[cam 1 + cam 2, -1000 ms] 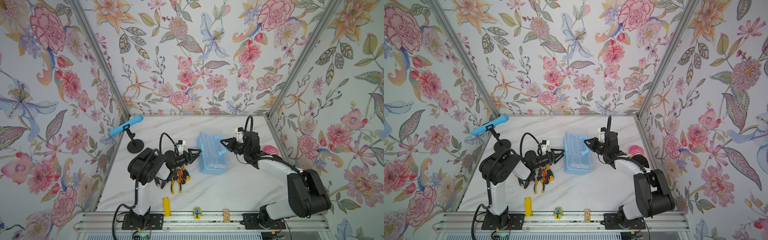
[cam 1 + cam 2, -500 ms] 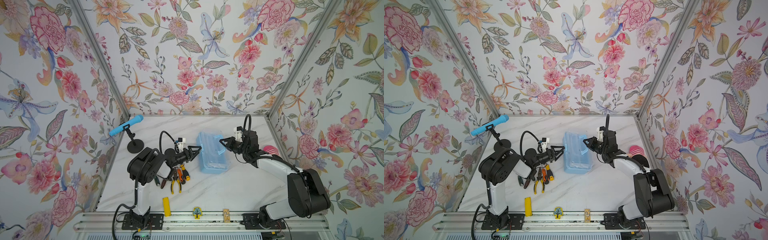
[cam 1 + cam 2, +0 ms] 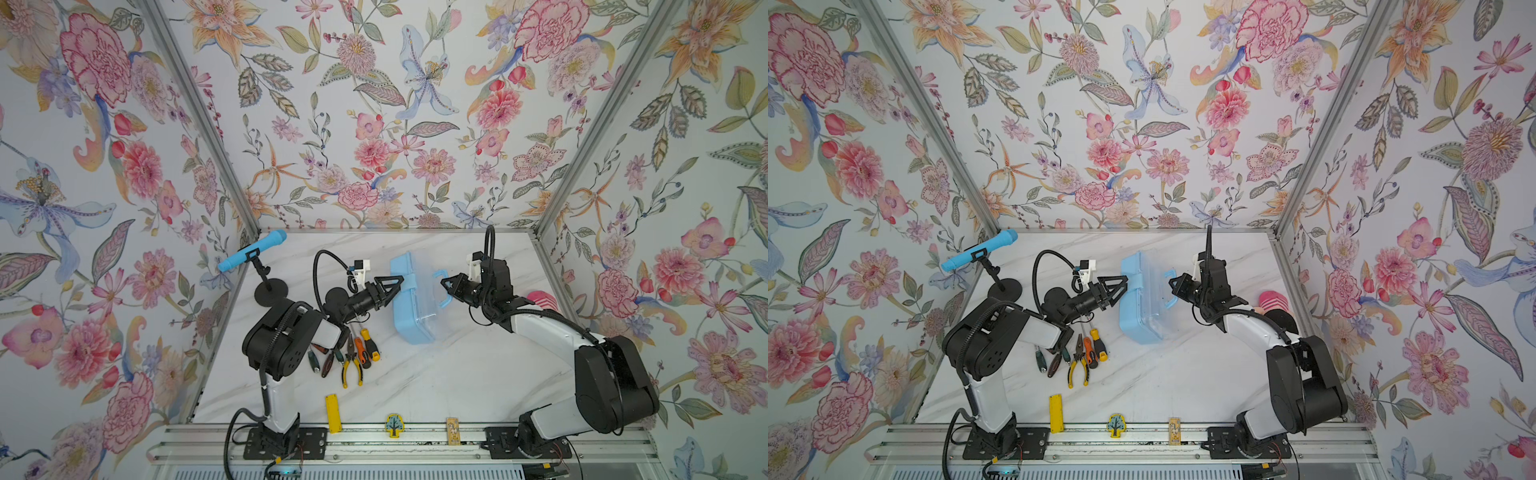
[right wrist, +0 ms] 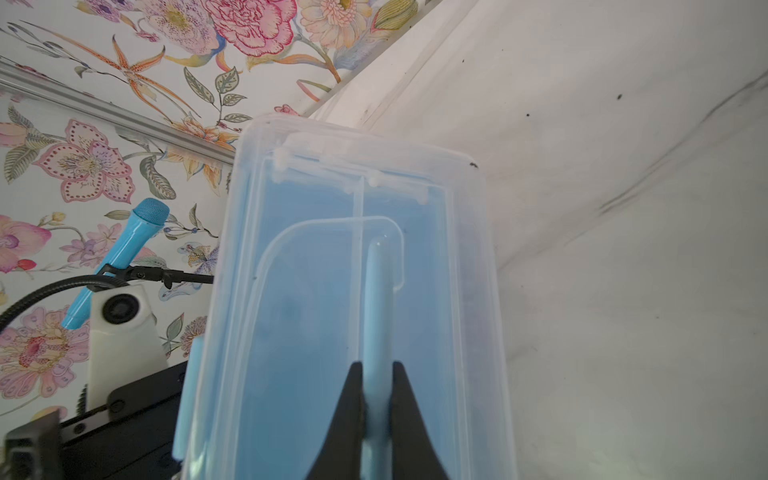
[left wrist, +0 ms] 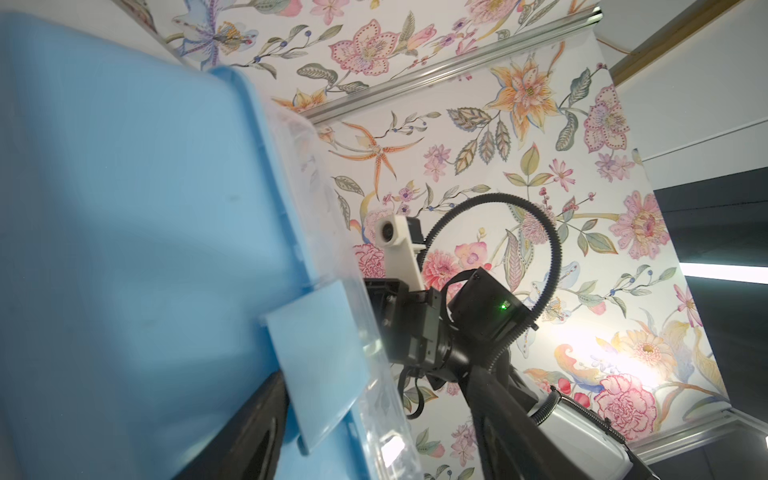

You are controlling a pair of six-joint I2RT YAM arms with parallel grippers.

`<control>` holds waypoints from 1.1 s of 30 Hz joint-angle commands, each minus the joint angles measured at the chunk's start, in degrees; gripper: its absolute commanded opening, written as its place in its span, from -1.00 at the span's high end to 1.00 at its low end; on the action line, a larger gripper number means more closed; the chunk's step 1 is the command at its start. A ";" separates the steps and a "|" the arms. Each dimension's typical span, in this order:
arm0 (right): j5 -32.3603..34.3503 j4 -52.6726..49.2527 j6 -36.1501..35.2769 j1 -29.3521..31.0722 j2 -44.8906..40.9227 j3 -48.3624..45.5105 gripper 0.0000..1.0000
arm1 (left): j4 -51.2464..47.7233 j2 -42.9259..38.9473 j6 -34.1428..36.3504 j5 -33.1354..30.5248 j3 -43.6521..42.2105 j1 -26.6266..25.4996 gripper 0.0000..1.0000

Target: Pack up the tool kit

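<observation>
**A:** Where's your right gripper (image 4: 376, 368)?

**B:** Clenched on the handle (image 4: 377, 291), with the thin blue bar pinched between the jaws. It has the box (image 3: 415, 320) tipped up on one long edge, mid-table, and the clear lid faces right toward that arm.

**A:** And the left?

**B:** My left gripper (image 3: 395, 283) is spread wide at the box's left side, by the latch (image 5: 318, 357). One finger shows under the latch, but I can't tell if it touches.

**A:** How will the box handle?

**B:** I judge it light. It looks empty through the lid. Thin plastic, stiff enough but smooth. The handle is probably hinged, so the box may swing from that single hold. I'd brace the body wall, not the lid, and work the latch gently.

**A:** The tools?

**B:** Pliers (image 3: 351, 368) and screwdrivers (image 3: 365, 345) lie unpacked on the table (image 3: 478, 374), near-left of the box.
</observation>
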 commanded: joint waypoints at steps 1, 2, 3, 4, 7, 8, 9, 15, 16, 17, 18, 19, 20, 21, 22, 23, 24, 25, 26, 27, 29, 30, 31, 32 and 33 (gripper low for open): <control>-1.69 1.18 -0.61 1.88 0.48 0.25 1.00 | 15.98 -2.11 -1.16 2.71 2.39 -1.47 -0.43; -1.57 1.31 -0.61 2.06 0.50 0.31 1.00 | 15.98 -1.96 -1.24 2.94 2.60 -1.71 -0.42; -1.48 1.53 -0.64 2.07 0.41 0.31 1.00 | 15.97 -1.88 -1.24 2.91 2.70 -1.88 -0.42; -1.37 1.55 -0.61 2.20 0.33 0.39 1.00 | 15.91 -1.76 -1.23 2.92 2.62 -1.98 -0.41; -0.76 1.23 -0.83 2.38 -0.18 0.49 1.00 | 15.90 -1.43 -0.97 3.08 1.92 -2.16 -0.40; -0.15 0.65 -1.24 2.42 -0.62 0.49 1.00 | 15.91 -1.61 -0.43 3.12 1.46 -1.98 -0.41; 0.89 -0.25 -1.79 2.31 -1.29 0.49 1.00 | 15.87 -1.72 -0.30 3.04 0.99 -1.80 -0.41; 4.52 -6.76 -5.26 0.83 -5.62 3.11 1.00 | 15.69 -2.15 0.09 3.01 -1.30 0.65 -0.45; 4.85 -8.00 -5.81 0.60 -5.94 3.96 1.00 | 15.33 -2.15 0.38 3.04 -2.00 1.30 -0.46; 5.62 -9.74 -6.62 0.66 -6.11 5.20 1.00 | 14.59 -2.06 1.00 3.02 -2.70 2.10 -0.46; 6.36 -10.90 -7.43 0.91 -6.13 6.07 1.00 | 13.79 -2.05 1.71 2.96 -3.34 2.73 -0.46; 7.34 -12.26 -8.16 1.19 -6.12 7.09 1.00 | 12.65 -2.14 2.74 2.86 -4.13 3.44 -0.46; 8.47 -13.74 -8.96 1.71 -5.97 8.19 1.00 | 11.05 -2.23 4.06 2.90 -4.75 3.99 -0.46; 9.38 -14.60 -9.59 2.29 -5.60 9.04 1.00 | 9.52 -2.39 5.27 2.71 -5.18 4.33 -0.46; 10.90 -15.86 -10.21 3.15 -4.77 10.12 1.00 | 7.10 -2.72 7.08 2.43 -5.50 4.52 -0.46; 11.80 -16.90 -10.63 3.95 -3.86 10.97 1.00 | 4.39 -3.24 9.16 2.19 -5.60 4.57 -0.46; 12.15 -17.01 -10.73 4.45 -2.98 11.41 1.00 | 1.96 -3.77 10.93 1.98 -5.55 4.52 -0.46; 12.34 -16.70 -10.55 4.84 -2.10 11.50 1.00 | -0.83 -4.52 12.81 1.67 -5.37 4.44 -0.46; 11.94 -15.53 -9.90 4.99 -1.46 11.07 1.00 | -3.02 -5.29 14.38 1.46 -5.13 4.44 -0.46; 11.48 -14.16 -9.33 4.91 -1.13 10.42 1.00 | -4.56 -5.88 15.43 1.43 -4.75 4.35 -0.46; 10.67 -12.83 -8.37 4.77 -0.31 10.13 1.00 | -9.60 -7.34 18.38 1.42 -3.54 4.19 -0.47; 10.31 -12.63 -8.20 4.83 0.06 10.32 1.00 | -11.81 -7.92 19.64 1.42 -2.94 4.05 -0.48; 9.93 -12.30 -7.93 4.89 0.35 10.51 1.00 | -14.22 -8.48 21.06 1.34 -2.25 3.83 -0.48; 9.93 -12.31 -7.85 5.08 0.49 10.72 1.00 | -16.55 -9.02 22.39 1.27 -1.46 3.69 -0.49; 10.52 -12.91 -8.22 5.45 0.82 11.28 1.00 | -18.66 -9.43 23.55 1.12 -0.81 3.49 -0.49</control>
